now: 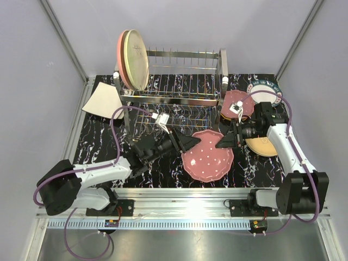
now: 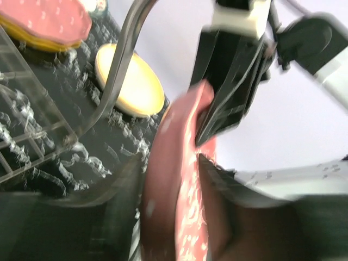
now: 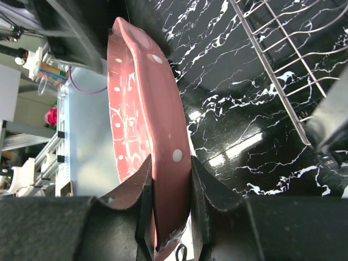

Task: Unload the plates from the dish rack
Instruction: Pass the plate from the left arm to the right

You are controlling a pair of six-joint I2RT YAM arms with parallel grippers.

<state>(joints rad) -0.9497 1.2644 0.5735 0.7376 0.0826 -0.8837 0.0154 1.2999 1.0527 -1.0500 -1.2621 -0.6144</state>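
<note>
Black, white-veined tabletop (image 1: pixel 98 147) carries the silver wire dish rack (image 1: pixel 179 76), with a pink plate (image 1: pixel 120 51) and a cream plate (image 1: pixel 136 57) standing upright at its left end. In front of the rack, the maroon white-dotted plate (image 1: pixel 207 157) lies level between the left gripper (image 1: pixel 191 142) and the right gripper (image 1: pixel 224 142), seemingly a handover. The blurred left wrist view shows narrow jaws opening around the plate's rim. In the right wrist view, jaws clamp the opposite rim. Next, the left arm should draw away.
</note>
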